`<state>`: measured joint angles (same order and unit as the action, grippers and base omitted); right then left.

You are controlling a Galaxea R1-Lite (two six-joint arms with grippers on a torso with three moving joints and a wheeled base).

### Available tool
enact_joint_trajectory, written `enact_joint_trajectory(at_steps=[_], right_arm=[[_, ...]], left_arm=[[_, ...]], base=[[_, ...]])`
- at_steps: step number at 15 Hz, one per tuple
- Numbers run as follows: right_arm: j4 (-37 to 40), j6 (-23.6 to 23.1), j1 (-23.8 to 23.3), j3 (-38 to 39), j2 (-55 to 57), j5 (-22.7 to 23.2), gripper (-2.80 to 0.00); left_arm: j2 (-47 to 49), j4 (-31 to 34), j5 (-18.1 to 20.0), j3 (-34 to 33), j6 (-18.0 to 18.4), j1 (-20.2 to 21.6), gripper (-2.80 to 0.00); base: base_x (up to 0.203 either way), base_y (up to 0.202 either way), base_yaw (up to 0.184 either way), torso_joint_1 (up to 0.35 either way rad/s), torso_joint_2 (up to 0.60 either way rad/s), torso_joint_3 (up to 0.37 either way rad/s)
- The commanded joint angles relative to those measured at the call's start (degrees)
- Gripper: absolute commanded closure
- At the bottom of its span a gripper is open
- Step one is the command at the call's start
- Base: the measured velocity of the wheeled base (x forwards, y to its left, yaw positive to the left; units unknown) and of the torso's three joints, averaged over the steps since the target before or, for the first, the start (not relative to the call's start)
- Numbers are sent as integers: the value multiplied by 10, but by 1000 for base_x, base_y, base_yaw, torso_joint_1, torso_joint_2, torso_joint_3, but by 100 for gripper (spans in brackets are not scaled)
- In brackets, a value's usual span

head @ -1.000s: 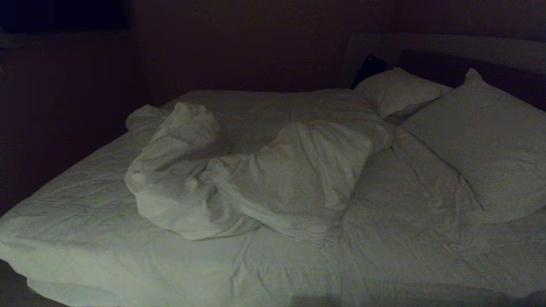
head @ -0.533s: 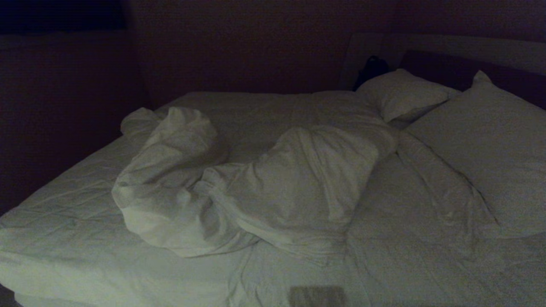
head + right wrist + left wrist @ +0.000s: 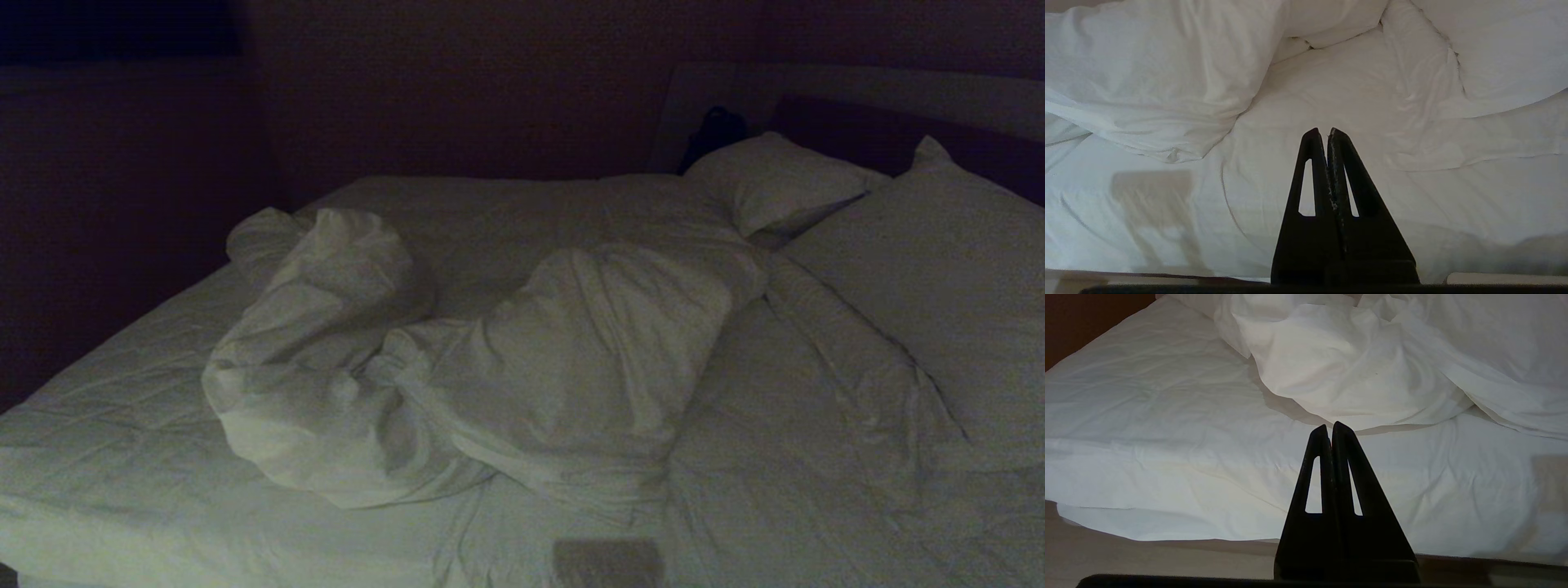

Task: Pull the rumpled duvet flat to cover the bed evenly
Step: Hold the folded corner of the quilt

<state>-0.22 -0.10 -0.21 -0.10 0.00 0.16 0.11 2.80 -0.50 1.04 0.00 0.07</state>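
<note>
Room: dark walls stood behind the bed point(image 3: 122, 425), which filled the head view.
Duvet: the duvet point(image 3: 457, 359) lay bunched in a rumpled heap across the middle of the bed, with creased sheet point(image 3: 784, 457) bare around it.
Pillows: 2 pillows point(image 3: 775, 184) sat at the headboard end.
Left gripper: the left gripper point(image 3: 1331, 428) was clenched empty, short of the bed's near edge.
Right gripper: the right gripper point(image 3: 1327, 132) was likewise clenched, holding nothing.
</note>
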Motion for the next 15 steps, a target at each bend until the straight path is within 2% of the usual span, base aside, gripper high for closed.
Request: enact_joint_trajectory(at_steps=[1,15], right_arm=[[0,0,0,0,0,0,0],[0,1,-1,0,0,0,0]], left_arm=[[0,0,0,-1,0,0,0],[0,0,0,0,0,0,0]], base=[[0,0,0,0,0,0],[0,0,0,0,0,0]])
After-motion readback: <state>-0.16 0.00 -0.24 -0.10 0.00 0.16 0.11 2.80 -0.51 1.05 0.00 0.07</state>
